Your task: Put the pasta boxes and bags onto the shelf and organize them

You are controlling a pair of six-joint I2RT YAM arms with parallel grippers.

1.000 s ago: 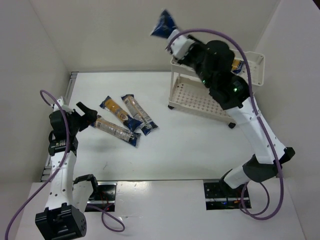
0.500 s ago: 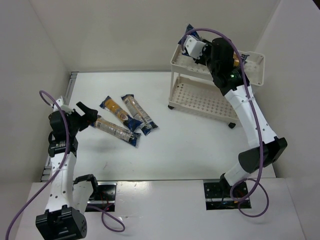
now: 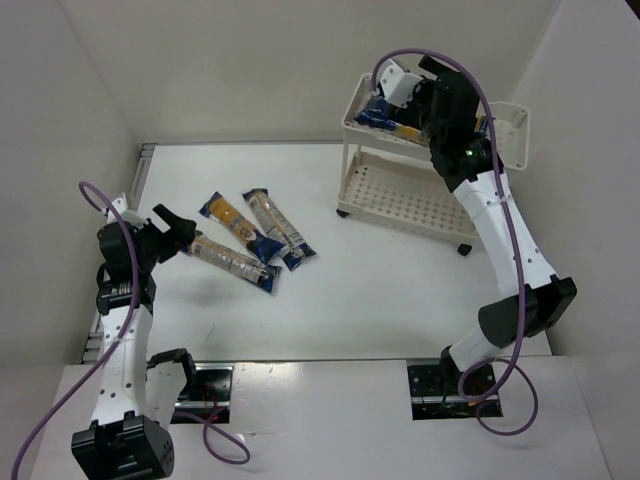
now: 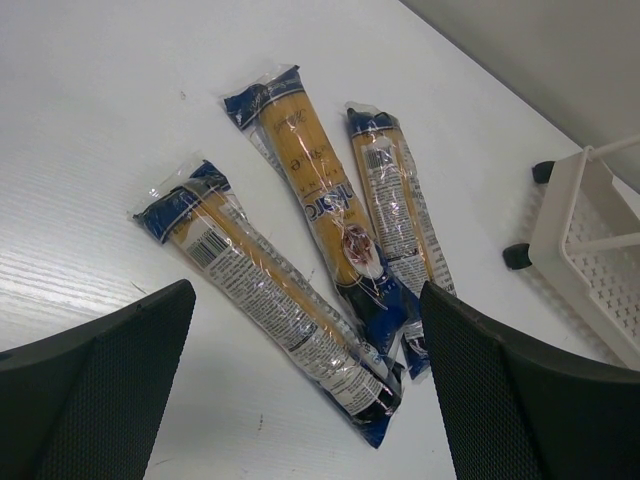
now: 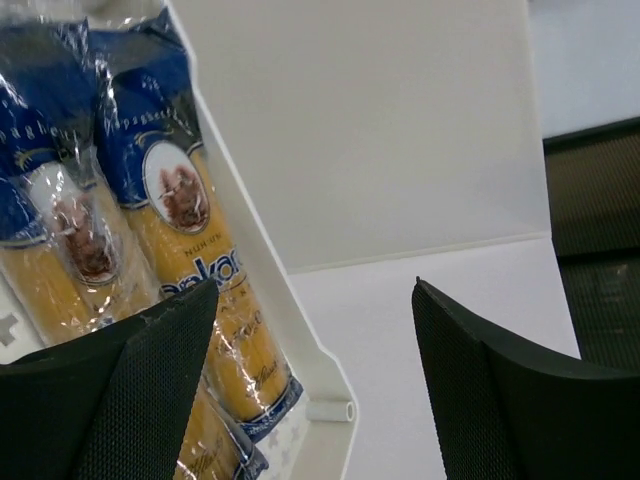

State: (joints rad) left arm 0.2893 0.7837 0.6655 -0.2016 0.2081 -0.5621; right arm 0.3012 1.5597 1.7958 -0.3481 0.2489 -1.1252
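Three pasta bags lie side by side on the table: a left one (image 3: 237, 262) (image 4: 270, 300), a middle one (image 3: 240, 228) (image 4: 320, 200) and a right one (image 3: 278, 230) (image 4: 400, 220). My left gripper (image 3: 175, 228) (image 4: 307, 290) hovers open just left of the bags, touching none. The cream shelf (image 3: 400, 195) (image 4: 600, 260) stands at the back right. On its top tray lie two bags (image 5: 180, 260) (image 5: 60, 250), one blue end (image 3: 380, 115) showing from above. My right gripper (image 3: 395, 98) (image 5: 314, 285) is open over the tray's rim (image 5: 270, 280), holding nothing.
White walls close in the table at the back and on both sides. The shelf's lower tray shows only bare perforated plastic. Its black wheels (image 3: 343, 213) rest on the table. My right arm (image 3: 490, 210) reaches across over the shelf.
My right gripper brought a pasta bag down from above the shelf onto the top tray, then opened and let it go. The left arm and the three table bags have not moved.
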